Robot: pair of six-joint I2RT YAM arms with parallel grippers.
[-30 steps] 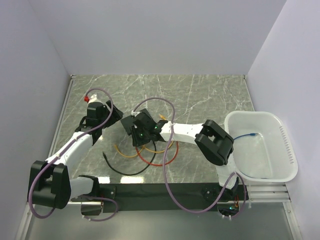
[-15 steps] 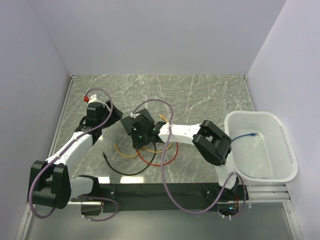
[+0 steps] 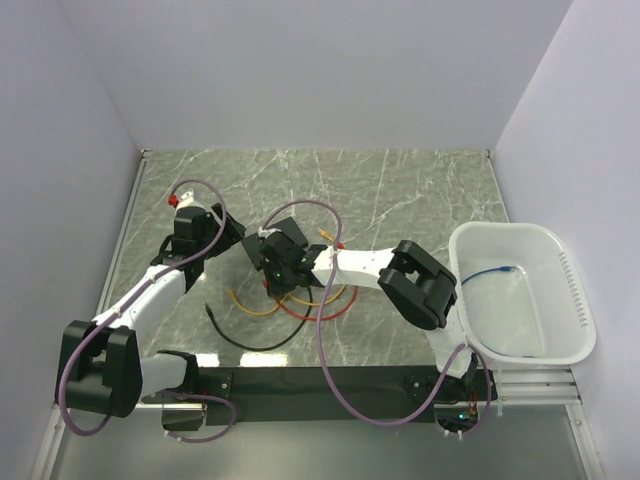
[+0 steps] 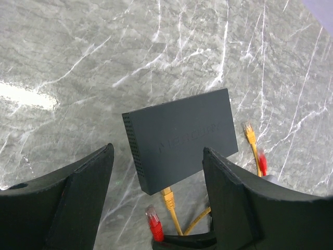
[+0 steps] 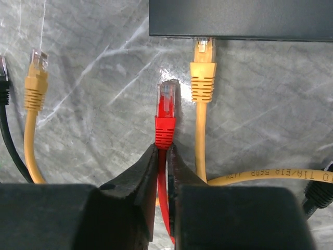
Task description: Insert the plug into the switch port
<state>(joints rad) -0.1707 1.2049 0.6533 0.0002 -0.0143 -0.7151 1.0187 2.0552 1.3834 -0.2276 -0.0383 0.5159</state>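
R claw (image 5: 162,151): jaws narrow, pinched on red cable (image 5: 162,198) right behind the boot of the red plug (image 5: 166,101). Plug points at the switch (image 5: 239,18), with its tip short of the port edge and marble showing between. Not in a port.

Yellow plug (image 5: 203,73) sits w/ its tip inside a port on that same switch edge, just beside the red plug, and the two lie roughly parallel. 2nd yellow plug (image 5: 35,78) lies loose, further along from the switch edge on the red plug's other side. Black cable (image 5: 8,130) is beyond it, at the frame border.

L claw (image 4: 157,151): jaws wide. In the L wrist view the switch lies flat on the marble table (image 4: 78,47) in the gap between the fingers (image 4: 83,192). Neither pad touches it. Vent holes show on the switch's short end, faint lettering on top, unreadable.

Top view: switch is mostly hidden between the two claws. White bin (image 3: 500,232) is well apart from it, at the R side, w/ a blue cable (image 3: 490,270) inside.
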